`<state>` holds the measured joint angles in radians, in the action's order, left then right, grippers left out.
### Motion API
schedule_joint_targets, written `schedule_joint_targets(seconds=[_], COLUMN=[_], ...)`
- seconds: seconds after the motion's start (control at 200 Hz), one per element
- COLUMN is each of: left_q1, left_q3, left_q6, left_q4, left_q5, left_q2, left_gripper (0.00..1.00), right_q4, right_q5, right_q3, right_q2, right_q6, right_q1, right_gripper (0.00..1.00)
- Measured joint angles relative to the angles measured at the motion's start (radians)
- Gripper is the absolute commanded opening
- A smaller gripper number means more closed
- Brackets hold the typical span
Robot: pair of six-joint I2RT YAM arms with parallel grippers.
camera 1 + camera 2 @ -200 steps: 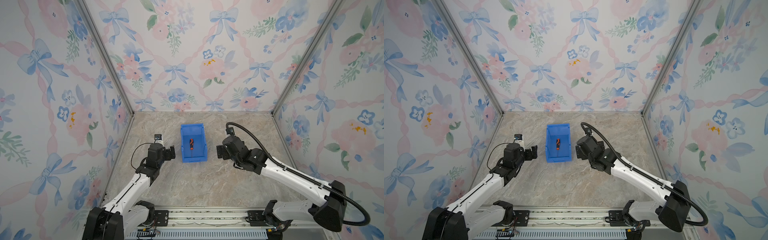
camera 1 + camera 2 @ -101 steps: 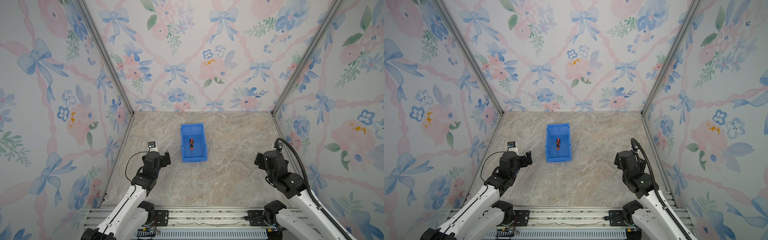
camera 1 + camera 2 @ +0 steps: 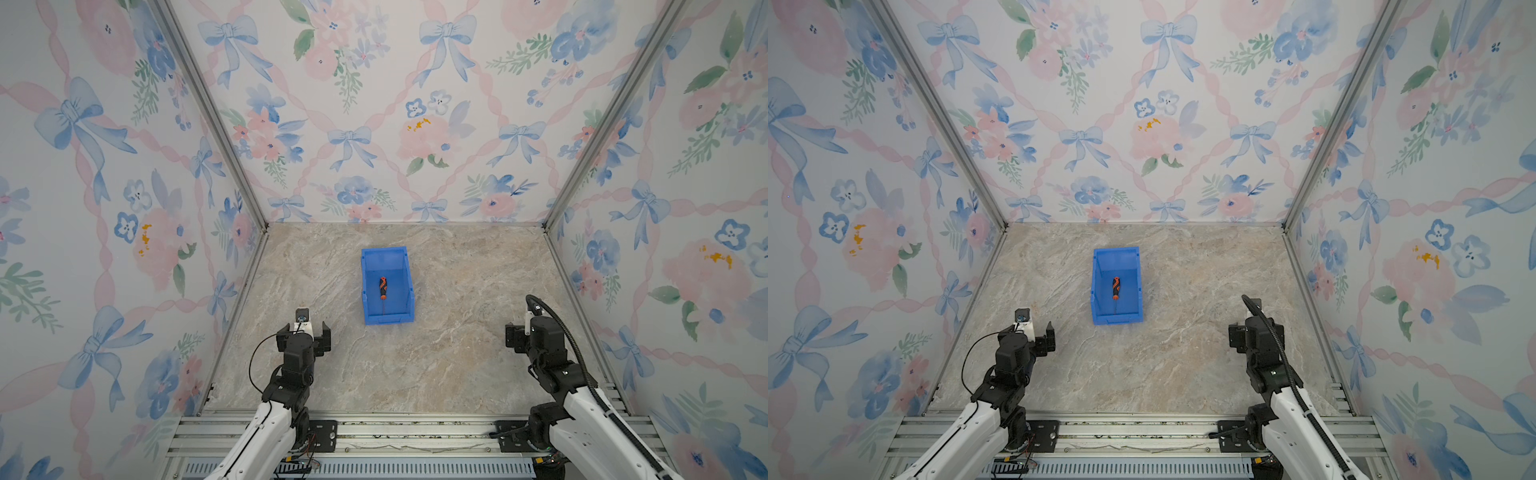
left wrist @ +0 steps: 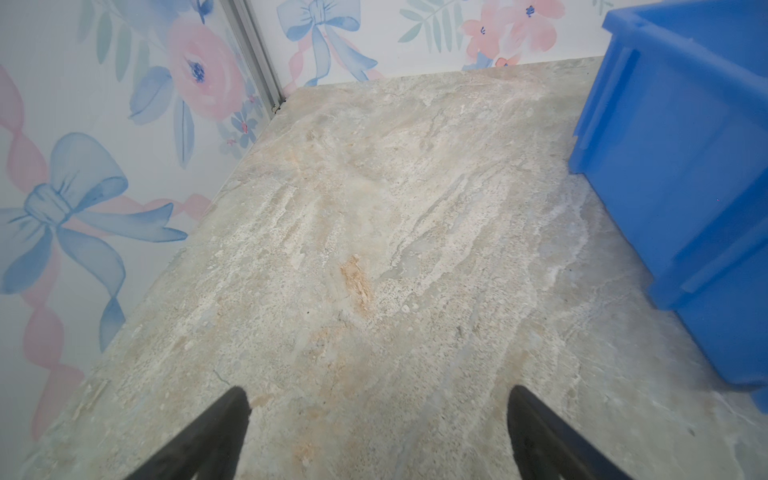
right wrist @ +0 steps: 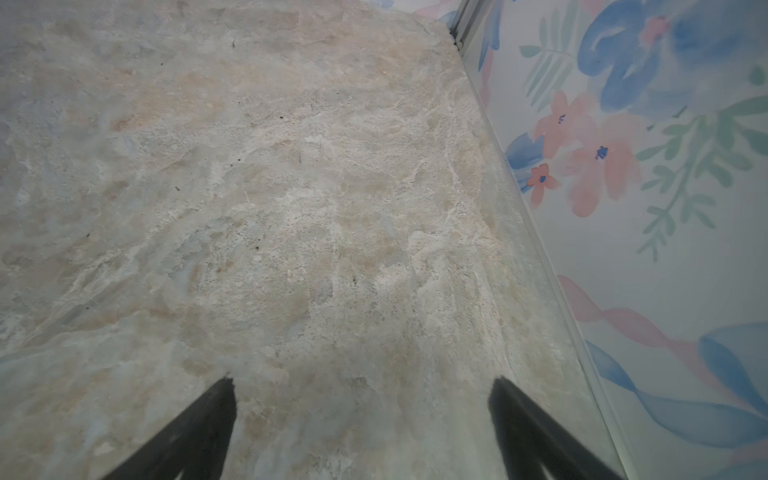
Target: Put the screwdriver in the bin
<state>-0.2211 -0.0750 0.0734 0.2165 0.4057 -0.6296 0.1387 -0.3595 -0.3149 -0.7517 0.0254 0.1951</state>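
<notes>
Near the front of the counter (image 3: 457, 365), the left end effector (image 4: 378, 392) has its fingers wide apart and holds nothing. The right end effector (image 5: 361, 380), on the opposite side, is also spread wide and empty. Farther back, in the middle, stands the bin (image 3: 386, 254). The screwdriver (image 3: 382, 287) lies inside it, handle toward the back wall, shaft toward the low front wall.
</notes>
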Motion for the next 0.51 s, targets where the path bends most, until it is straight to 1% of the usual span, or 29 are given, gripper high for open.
schedule_joint_targets(seconds=[0.085,0.155,0.255,0.33,0.405,0.505], left_q1=[0.01,0.022,0.059,0.103,0.154,0.179], left_q3=[-0.002,-0.001,0.015,0.032,0.035,0.021], left_q6=[-0.004,-0.007,-0.011,-0.008,0.009,0.023], left_q4=[0.041,0.074,0.177,0.266,0.354,0.426], left_q5=[-0.001,-0.005,-0.025,-0.068,-0.106,-0.131], left_q2=[-0.038,-0.053,-0.072,-0.105,-0.18,-0.295], left_gripper=[0.97,0.97,0.97,0.97,0.98,0.98], right_q4=[-0.088,-0.183,-0.301,-0.384,-0.473,-0.57], right_q5=[0.062,0.079,0.094,0.11,0.125,0.15], right_q3=[0.003,0.018,0.018,0.018,0.015,-0.004], right_q2=[-0.085,-0.125,-0.222,-0.293,-0.369,-0.462], right_q6=[0.005,-0.003,-0.005,-0.001,-0.002,-0.003], right_q1=[0.0,0.0,-0.013,-0.034,-0.067,-0.093], right_gripper=[0.97,0.97,0.97,0.97,0.97,0.97])
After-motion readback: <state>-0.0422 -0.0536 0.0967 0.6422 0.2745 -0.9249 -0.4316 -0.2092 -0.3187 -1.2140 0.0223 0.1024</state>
